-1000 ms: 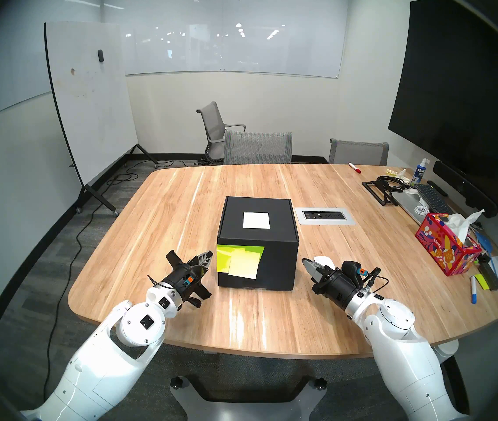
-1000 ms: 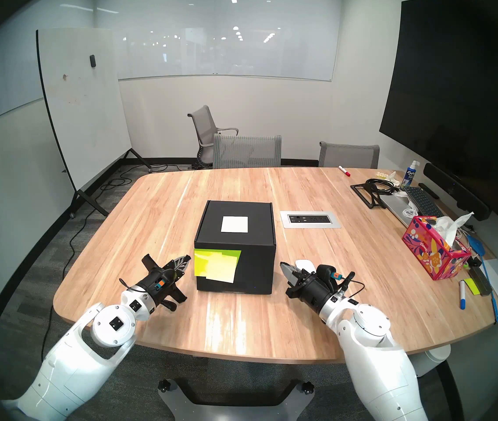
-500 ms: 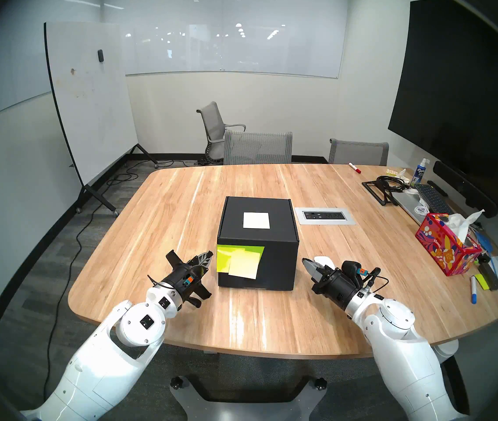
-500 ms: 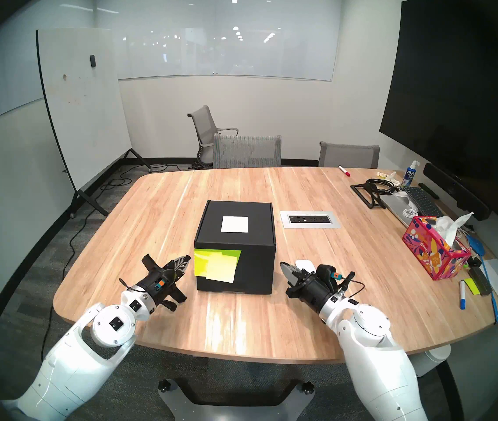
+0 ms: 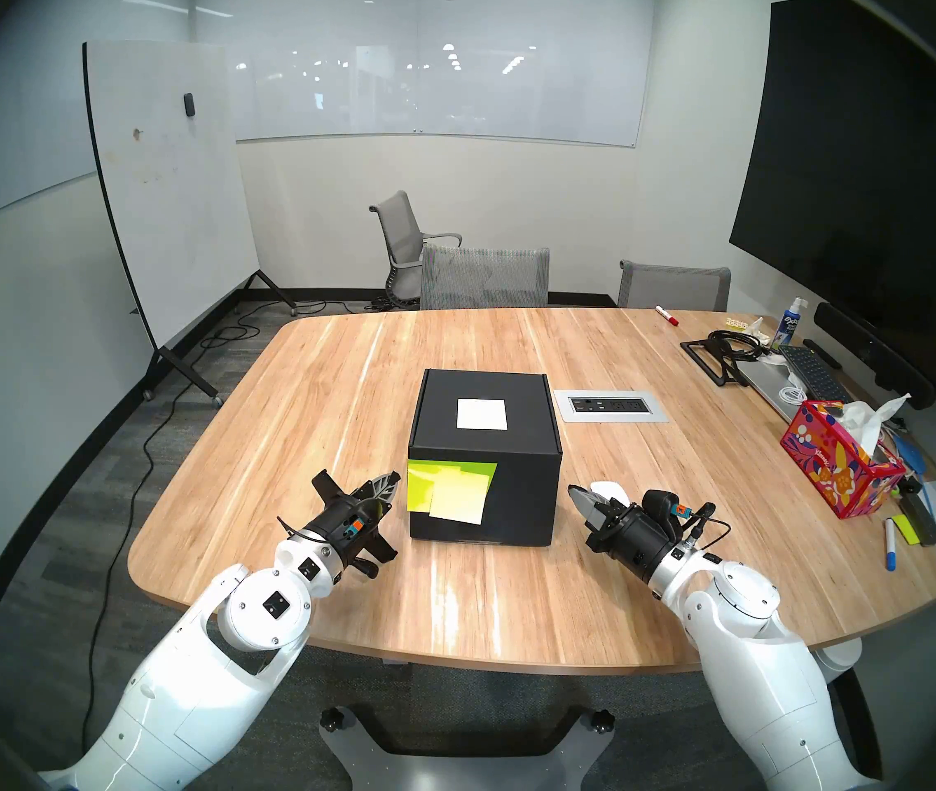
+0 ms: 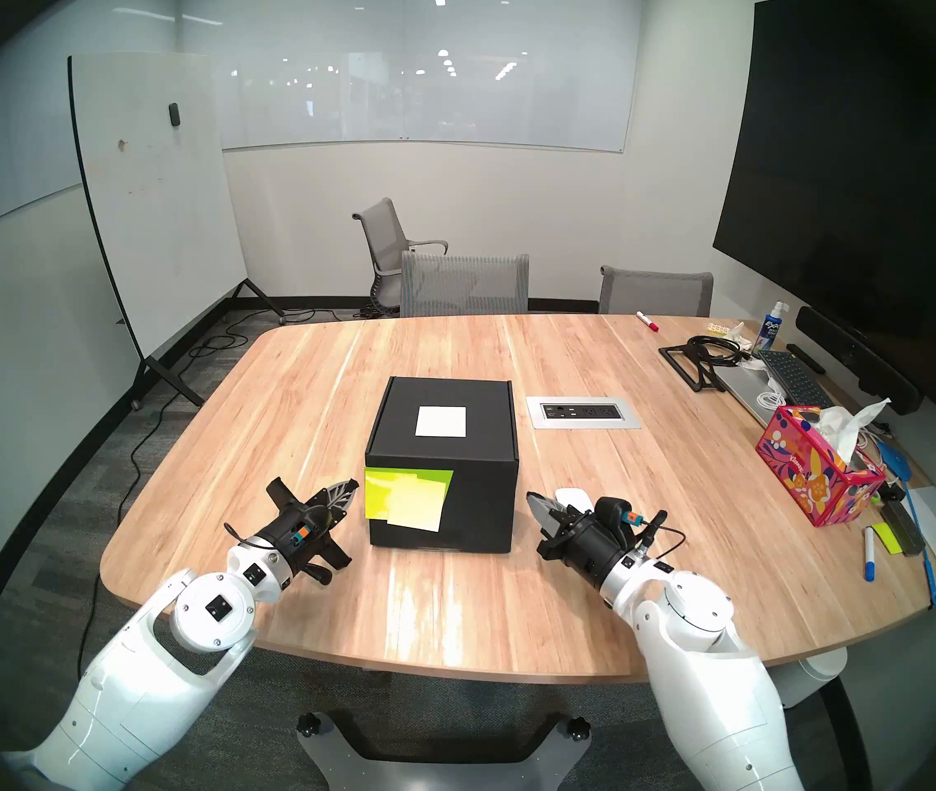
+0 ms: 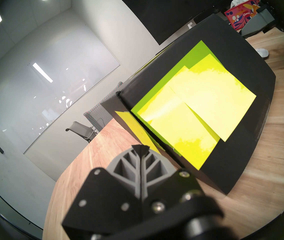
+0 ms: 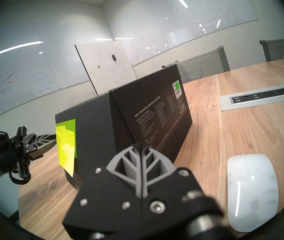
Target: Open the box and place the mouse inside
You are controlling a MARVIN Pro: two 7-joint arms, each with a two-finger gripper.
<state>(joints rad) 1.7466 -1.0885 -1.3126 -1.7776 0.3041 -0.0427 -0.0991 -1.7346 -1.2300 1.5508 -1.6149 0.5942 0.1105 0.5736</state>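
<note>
Black box (image 5: 483, 430) at table (image 5: 340, 384) centre, lid closed, with 1 white square label (image 5: 481, 414) on top. Yellow-green sticky notes (image 5: 451, 493) overlapping on the front face, toward its 9 o'clock edge; in the left wrist view, 1 note wrapped round the corner onto the adjoining side.

Left gripper (image 5: 391, 483) at 7 o'clock of the box, near the sticky notes but apart from them, fingers pressed together and empty. In the left wrist view, both grey ribbed fingers (image 7: 129, 162) meeting along 1 seam, tips aimed at the side adjoining the front face.

Right gripper (image 5: 573, 493) at 5 o'clock of the box, just beside its front corner, likewise clenched on nothing; tips short of the printed side panel in the right wrist view.

White mouse (image 8: 252, 191) flat on the table, at 3 o'clock of the right gripper in the right wrist view, apart from the fingers. From the head view, only a white sliver of the mouse behind the gripper.

Red floral tissue box (image 5: 842, 467) at 3 o'clock of the box, well apart. Power outlet panel (image 5: 611, 406) set in the table at 2 o'clock.
</note>
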